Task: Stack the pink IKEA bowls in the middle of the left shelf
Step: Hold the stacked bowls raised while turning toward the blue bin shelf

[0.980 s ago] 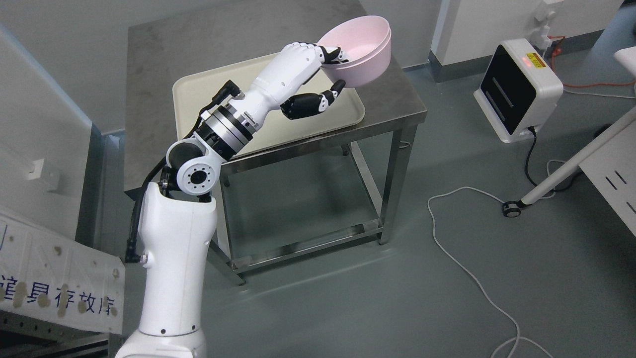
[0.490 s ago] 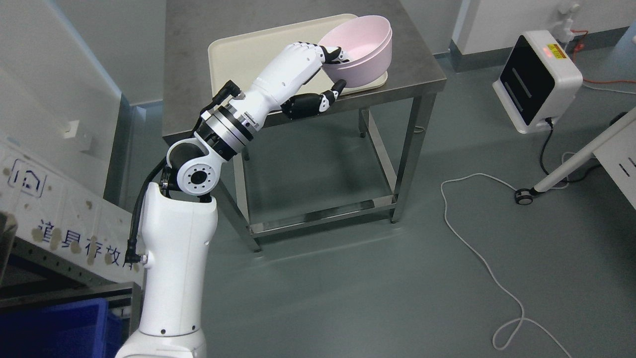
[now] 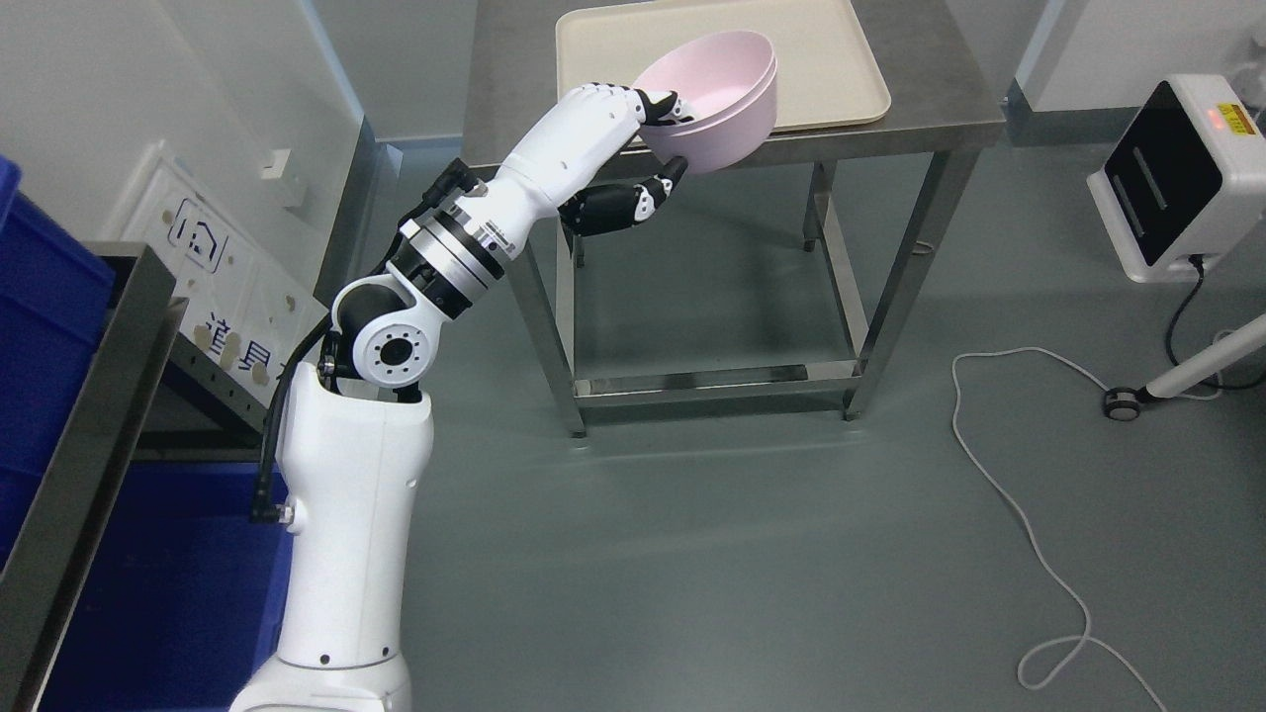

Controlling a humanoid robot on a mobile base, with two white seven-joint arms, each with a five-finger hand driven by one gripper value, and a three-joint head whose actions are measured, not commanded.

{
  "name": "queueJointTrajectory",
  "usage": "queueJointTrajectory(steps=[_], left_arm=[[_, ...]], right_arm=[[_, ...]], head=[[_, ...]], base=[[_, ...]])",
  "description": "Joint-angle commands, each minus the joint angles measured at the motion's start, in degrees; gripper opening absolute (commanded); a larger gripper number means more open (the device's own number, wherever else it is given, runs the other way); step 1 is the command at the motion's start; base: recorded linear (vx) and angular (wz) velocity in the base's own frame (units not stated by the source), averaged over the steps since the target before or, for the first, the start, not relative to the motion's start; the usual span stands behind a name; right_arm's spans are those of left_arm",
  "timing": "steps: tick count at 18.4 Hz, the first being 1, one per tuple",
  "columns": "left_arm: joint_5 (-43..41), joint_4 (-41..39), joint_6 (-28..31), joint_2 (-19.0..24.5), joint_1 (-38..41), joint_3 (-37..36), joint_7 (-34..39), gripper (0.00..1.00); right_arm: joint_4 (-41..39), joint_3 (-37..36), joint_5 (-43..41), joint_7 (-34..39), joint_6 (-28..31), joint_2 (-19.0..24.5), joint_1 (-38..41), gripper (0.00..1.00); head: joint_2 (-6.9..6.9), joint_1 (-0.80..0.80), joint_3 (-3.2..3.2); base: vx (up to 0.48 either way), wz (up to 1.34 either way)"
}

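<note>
Head view: left hand [image 3: 633,148] grips pink bowls [image 3: 714,99] by near rim, fingers [image 3: 661,107] hooked inside, thumb [image 3: 663,186] under base. Bowls, nested pair, tilted, sit at hand's 1 o'clock, held in front of steel tabletop [image 3: 940,109] edge, overlapping cream tray [image 3: 831,59]. Blue bins [image 3: 59,336] on shelf at 9 o'clock.

Partly hidden Chinese characters on white panel [image 3: 232,326]

Your head camera has swung left: the steel table [image 3: 930,129] sits further right, and blue bins [image 3: 148,593] have entered at lower left.
</note>
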Motion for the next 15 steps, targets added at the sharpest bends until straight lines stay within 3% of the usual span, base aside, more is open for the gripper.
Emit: queueJointTrajectory(steps=[1,15], left_arm=[[0.88,-0.10,0.09,1.00,-0.31,-0.78,0.09,0.03],[2.02,-0.10,0.35,1.00,-1.28,-0.78,0.27,0.04]], right_arm=[[0.00,-0.62,0.44,0.20,0.01,-1.00,0.00,1.00],[0.00,-0.62,0.44,0.28,0.01,-1.00,0.00,1.00]], head=[[0.00,0.00,0.00],[0.00,0.00,0.00]], base=[[-0.205,0.20],[-0.235,0.21]])
